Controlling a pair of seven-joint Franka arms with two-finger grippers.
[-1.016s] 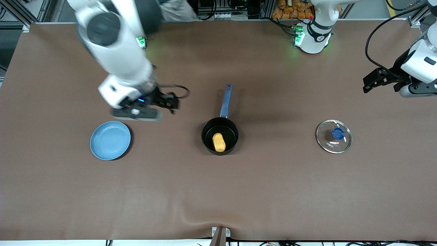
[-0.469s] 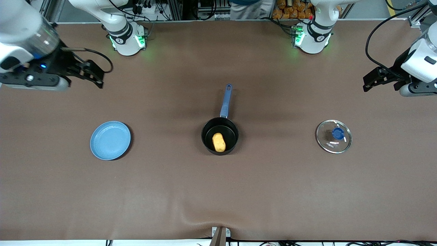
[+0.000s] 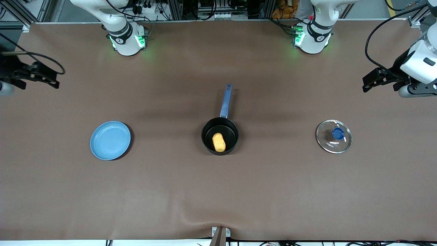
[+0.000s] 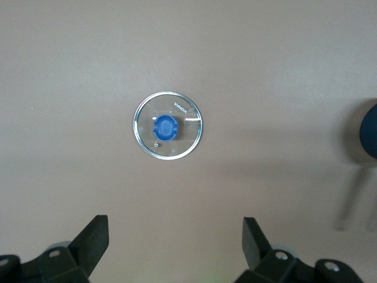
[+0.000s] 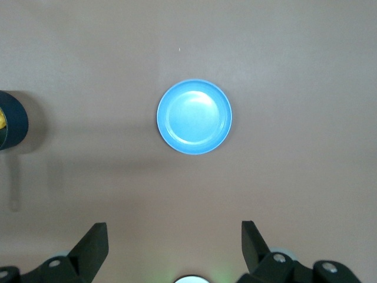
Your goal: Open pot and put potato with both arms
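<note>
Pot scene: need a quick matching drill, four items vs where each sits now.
Items:
1. potato
2. lid
3. plate
4. pot

Places:
A. mid-table, open
B. toward the right arm's end, empty
C. inside the pot
D. flat on the table toward the left arm's end

Pairs: 1-C, 2-D, 3-B, 4-A

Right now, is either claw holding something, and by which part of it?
Nothing is held. The left claw and the right claw are both open and empty, each up at its own end of the table.
</note>
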